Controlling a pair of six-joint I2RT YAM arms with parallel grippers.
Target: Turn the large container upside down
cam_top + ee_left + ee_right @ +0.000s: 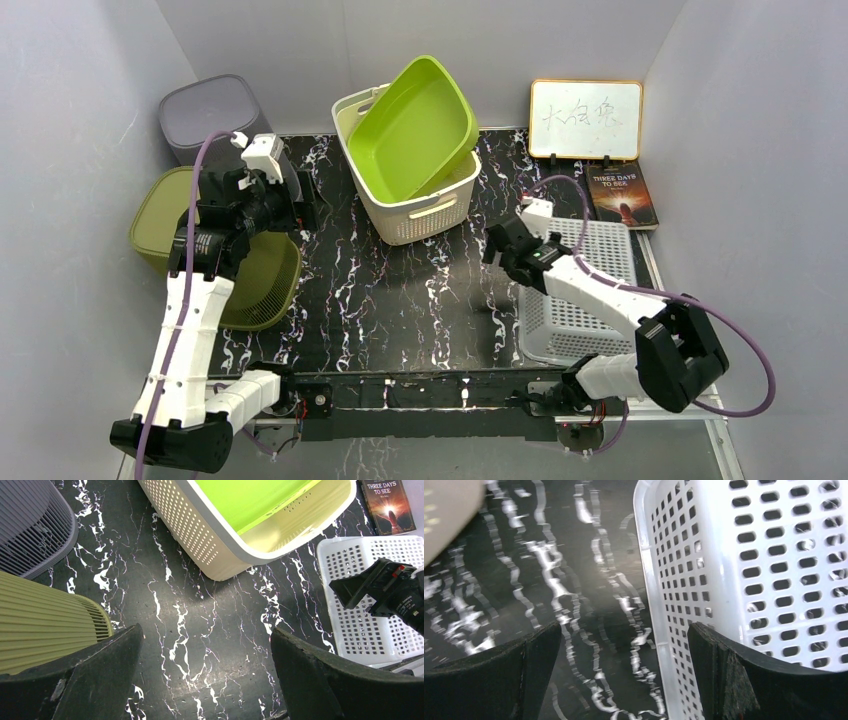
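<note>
Hovering spread wide, the right pincer (624, 630) straddles the left rim of the white basket (749, 555), likely the large container, with one finger over the surface (589, 580) and the other over the outside of the wall. Pinching only that thin perforated rim could let it slip mid-flip, or swing it into the cream basket (420, 215) left of the pincer. The left pincer (207, 635), also spread, holds nothing.

Large container (612, 245): white plastic basket, rectangular, shallow, walls and floor perforated with small slots. Sits open side down, level, at the right side of the table (400, 300).
</note>
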